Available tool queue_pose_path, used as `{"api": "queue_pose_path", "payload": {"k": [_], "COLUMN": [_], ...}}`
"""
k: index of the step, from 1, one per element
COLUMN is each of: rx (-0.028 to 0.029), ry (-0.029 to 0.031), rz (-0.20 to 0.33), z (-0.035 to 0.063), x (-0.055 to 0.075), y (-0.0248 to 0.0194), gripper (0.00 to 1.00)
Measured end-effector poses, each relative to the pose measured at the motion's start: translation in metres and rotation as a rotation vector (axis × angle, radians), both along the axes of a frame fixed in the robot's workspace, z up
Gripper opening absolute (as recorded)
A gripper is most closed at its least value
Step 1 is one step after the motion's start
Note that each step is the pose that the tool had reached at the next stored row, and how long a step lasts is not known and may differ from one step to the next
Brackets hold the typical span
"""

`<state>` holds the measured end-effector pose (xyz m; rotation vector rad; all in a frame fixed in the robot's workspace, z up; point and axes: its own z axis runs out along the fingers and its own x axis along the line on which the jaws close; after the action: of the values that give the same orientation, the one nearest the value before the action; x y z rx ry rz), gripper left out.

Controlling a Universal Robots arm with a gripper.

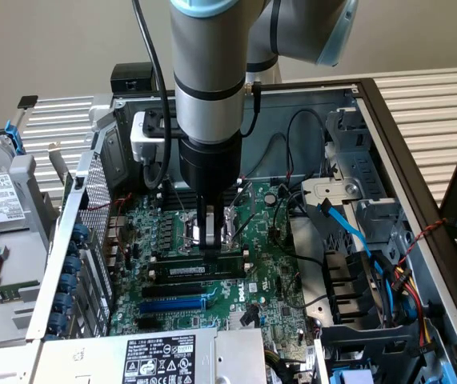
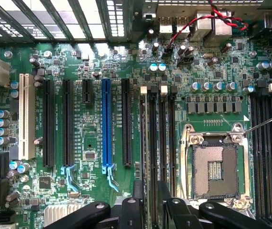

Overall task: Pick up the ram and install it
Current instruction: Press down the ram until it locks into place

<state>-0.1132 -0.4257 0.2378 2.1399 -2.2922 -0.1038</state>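
Note:
The ram (image 1: 193, 270) is a long dark-green stick with a small white label. It stands on edge in a black memory slot on the motherboard (image 1: 272, 276), just in front of the CPU socket (image 1: 210, 224). My gripper (image 1: 210, 245) points straight down onto its top edge near the middle. In the wrist view the fingers (image 2: 138, 198) stand apart on either side of the ram's thin edge (image 2: 153, 152), so the gripper (image 2: 151, 196) is open and straddles the stick.
The open CPU socket (image 2: 216, 169) lies beside the memory slots. A blue expansion slot (image 2: 106, 124) and black slots lie on the other side. Blue and black cables (image 1: 348, 232) and a drive cage (image 1: 356, 308) crowd the exterior view's right. A labelled power supply (image 1: 160, 360) sits in front.

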Motion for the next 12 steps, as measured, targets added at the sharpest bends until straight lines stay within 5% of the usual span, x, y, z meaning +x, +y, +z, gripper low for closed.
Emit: {"api": "queue_pose_path", "payload": {"k": [9, 12], "rx": [0.0001, 0.0], "ry": [0.0, 0.0], "rz": [0.0, 0.0], "z": [0.0, 0.0], "x": [0.0, 0.0], "y": [0.0, 0.0], "gripper": [0.26, 0.17]}}
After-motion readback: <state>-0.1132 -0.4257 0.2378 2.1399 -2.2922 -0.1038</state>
